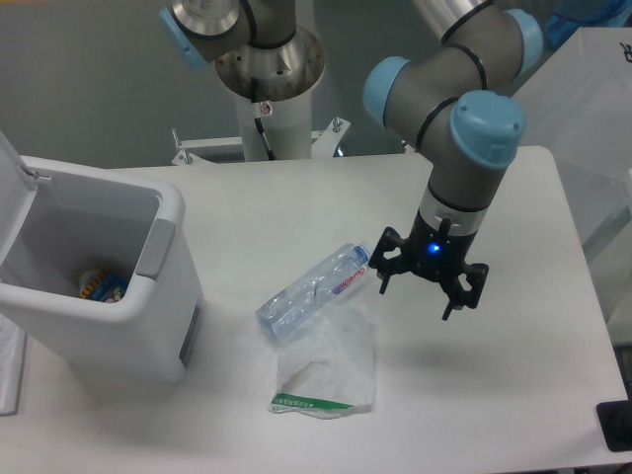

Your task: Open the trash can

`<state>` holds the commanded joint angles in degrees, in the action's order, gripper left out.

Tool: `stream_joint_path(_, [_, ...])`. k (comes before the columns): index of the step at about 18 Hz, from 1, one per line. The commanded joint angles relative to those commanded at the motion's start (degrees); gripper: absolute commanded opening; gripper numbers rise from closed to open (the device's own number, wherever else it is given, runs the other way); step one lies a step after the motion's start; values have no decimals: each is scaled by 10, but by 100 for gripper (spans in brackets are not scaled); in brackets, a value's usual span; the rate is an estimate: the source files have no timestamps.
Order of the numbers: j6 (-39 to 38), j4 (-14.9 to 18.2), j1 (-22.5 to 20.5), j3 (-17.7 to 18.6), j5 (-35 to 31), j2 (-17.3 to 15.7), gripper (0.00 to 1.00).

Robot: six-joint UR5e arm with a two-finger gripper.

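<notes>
The trash can (148, 326) is a large white boxy bin at the left of the table. Its lid (12, 188) stands raised at the far left, so the inside shows, with a small colourful item (102, 285) at the bottom. A grey tab (155, 249) sits on its right rim. My gripper (427, 282) hangs over the table to the right of the bin, well apart from it, just right of a clear plastic bottle (312, 289). Its fingers are spread and hold nothing.
The clear bottle lies on its side mid-table. A crumpled clear plastic bag (326, 370) with a green-striped label lies in front of it. The arm's base column (269, 89) stands at the back. The table's right edge (592, 296) is near the gripper.
</notes>
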<state>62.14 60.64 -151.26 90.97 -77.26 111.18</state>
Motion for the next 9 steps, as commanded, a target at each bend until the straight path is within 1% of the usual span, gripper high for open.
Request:
stream_joint_path(3, [-1,-1,0,1,-3,2,100])
stream_joint_path(4, [1,-2,0,2,-12,2,100])
stream_joint_path(7, [3,-12,1,-7,-68,11,100])
stream_joint_path(9, [17,-16,16,-12,-90,12,100])
